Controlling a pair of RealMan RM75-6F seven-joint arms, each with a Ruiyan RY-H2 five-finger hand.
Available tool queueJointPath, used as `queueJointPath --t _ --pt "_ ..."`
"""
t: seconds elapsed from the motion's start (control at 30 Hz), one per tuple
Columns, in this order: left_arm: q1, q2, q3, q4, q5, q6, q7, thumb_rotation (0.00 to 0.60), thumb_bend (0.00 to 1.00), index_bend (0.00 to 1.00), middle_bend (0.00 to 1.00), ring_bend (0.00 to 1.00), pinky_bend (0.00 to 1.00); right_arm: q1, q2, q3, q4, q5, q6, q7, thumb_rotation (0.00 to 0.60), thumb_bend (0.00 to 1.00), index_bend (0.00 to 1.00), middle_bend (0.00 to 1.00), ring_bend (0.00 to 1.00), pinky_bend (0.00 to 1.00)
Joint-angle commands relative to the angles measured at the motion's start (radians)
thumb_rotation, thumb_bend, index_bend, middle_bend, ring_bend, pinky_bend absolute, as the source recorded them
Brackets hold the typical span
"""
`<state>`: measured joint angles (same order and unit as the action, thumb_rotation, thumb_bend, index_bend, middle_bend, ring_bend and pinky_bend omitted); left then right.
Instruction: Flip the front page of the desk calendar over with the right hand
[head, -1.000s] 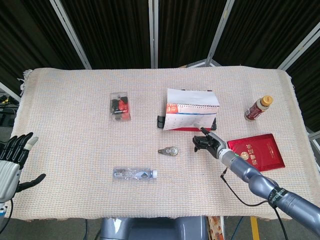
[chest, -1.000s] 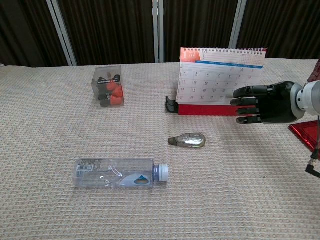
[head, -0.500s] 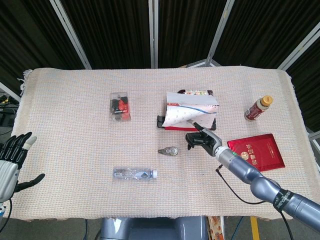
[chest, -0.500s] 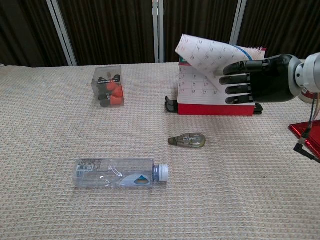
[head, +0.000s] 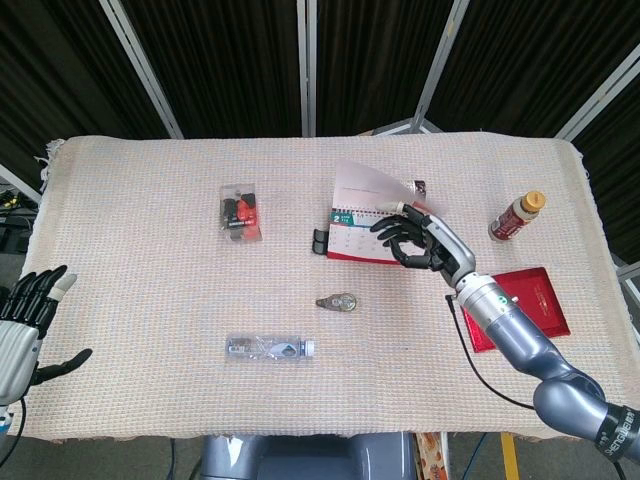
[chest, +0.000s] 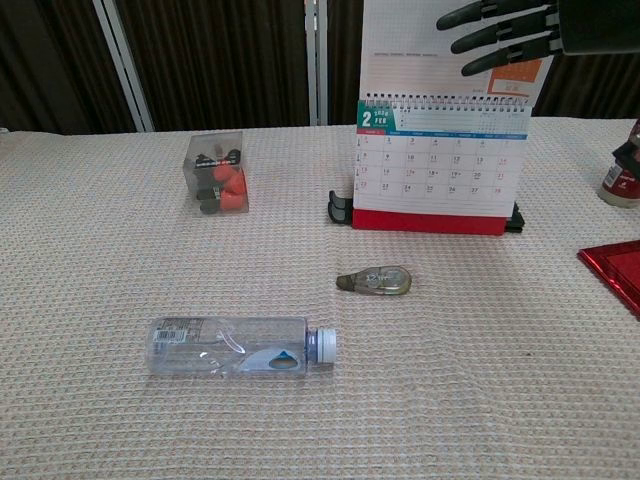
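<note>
Chest and head views both show February sheet on desk calendar (chest: 440, 170), front page (chest: 450, 50) now raised upright, earlier curled lower, right hand (chest: 515, 25) fingers spread against it, gripping nothing, head view alone shows left hand (head: 25, 320) open at table edge

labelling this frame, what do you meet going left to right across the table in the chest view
clear box → water bottle → correction tape → desk calendar → red booklet

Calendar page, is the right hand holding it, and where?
The right hand has its fingers against the lifted page near its raised free edge; whether it grips it cannot be told.
</note>
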<state>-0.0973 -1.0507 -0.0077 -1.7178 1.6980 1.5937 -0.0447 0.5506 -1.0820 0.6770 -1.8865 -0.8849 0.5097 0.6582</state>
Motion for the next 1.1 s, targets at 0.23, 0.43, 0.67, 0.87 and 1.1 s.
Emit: queueJointPath --t 0.23,0.43,0.67,0.87,1.1 --pt "-0.006 -0.003 0.001 0.0 -0.005 -0.013 0.003 0.6 0.1 0.0 0.0 0.0 0.0 0.095 -0.03 -0.122 0.086 0.029 0.133 -0.19 0.6 0.44 0.2 0.17 0.1 0.12" --pt "-0.013 -0.008 0.001 0.004 -0.016 -0.033 0.007 0.6 0.1 0.0 0.0 0.0 0.0 0.159 -0.084 -0.219 0.202 -0.018 0.181 -0.35 0.6 0.33 0.1 0.04 0.0 0.0" --pt "-0.018 -0.009 0.002 0.004 -0.021 -0.045 0.011 0.6 0.1 0.0 0.0 0.0 0.0 0.212 -0.15 -0.326 0.331 -0.029 0.177 -0.499 0.6 0.27 0.03 0.02 0.0 0.0" --pt "-0.017 -0.007 0.005 0.0 -0.02 -0.046 0.011 0.6 0.1 0.0 0.0 0.0 0.0 0.231 -0.134 -0.364 0.334 0.013 0.128 -0.528 0.6 0.26 0.02 0.11 0.0 0.0" --pt "-0.014 -0.004 0.005 0.0 -0.016 -0.036 0.007 0.6 0.1 0.0 0.0 0.0 0.0 0.195 -0.118 -0.338 0.27 -0.06 0.224 -0.491 0.6 0.26 0.01 0.07 0.0 0.0"
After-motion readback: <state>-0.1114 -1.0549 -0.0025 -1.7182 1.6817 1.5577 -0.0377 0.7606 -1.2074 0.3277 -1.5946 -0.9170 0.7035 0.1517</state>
